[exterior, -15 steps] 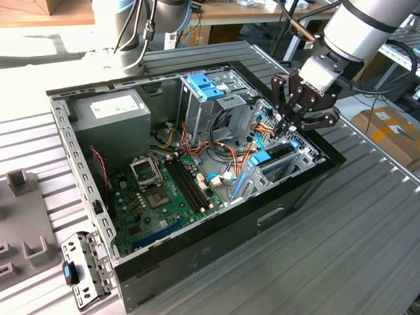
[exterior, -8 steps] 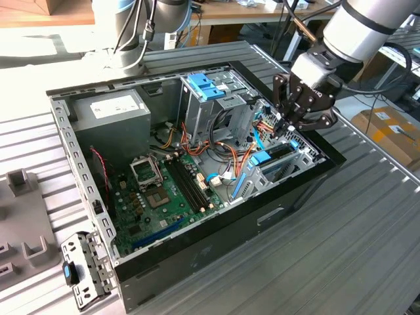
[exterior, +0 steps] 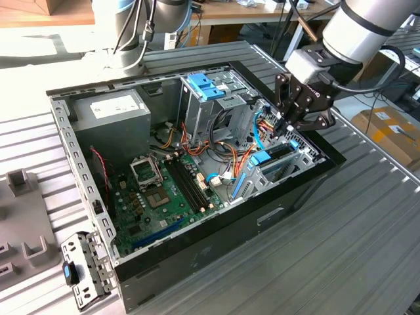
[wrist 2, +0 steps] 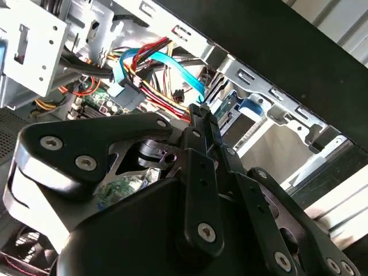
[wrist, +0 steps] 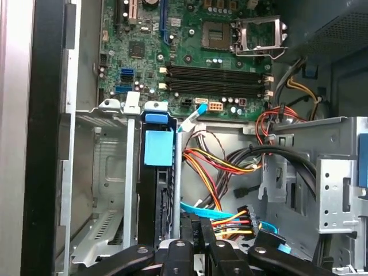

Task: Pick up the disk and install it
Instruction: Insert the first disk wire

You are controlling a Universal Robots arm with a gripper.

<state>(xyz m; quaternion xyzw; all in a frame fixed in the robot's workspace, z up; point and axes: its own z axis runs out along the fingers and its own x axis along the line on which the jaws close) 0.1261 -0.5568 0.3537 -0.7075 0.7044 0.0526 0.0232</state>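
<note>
Gripper (exterior: 287, 131) hangs low over the drive-bay corner of the open computer case (exterior: 197, 262), at the exterior view's right. In both wrist views its black fingers (wrist: 192, 227) are drawn narrow, tips nearly meeting, with nothing visible between them (wrist 2: 201, 112).

The disk (exterior: 272, 157) stands on edge in a slot of the silver drive bay (wrist: 103, 172), just below the fingertips in the exterior view. In the first wrist view its dark edge runs along the slot with a blue plastic rail (wrist: 158, 148) over it, and the fingertips sit just beside it, on the side of the cable bundle (wrist: 230, 167). Whether they touch the disk, I cannot tell.

Red, yellow and black wires and a flat blue data cable (wrist 2: 172, 66) crowd the space next to the fingers. Beyond the bay lies the green motherboard (exterior: 157, 190), with its empty processor socket (wrist: 256, 37) and memory slots (wrist: 213, 77). A grey power supply (exterior: 108, 111) fills the far corner, and a light-blue bracket (exterior: 207, 85) tops the tall metal cage (exterior: 216, 111).
</note>
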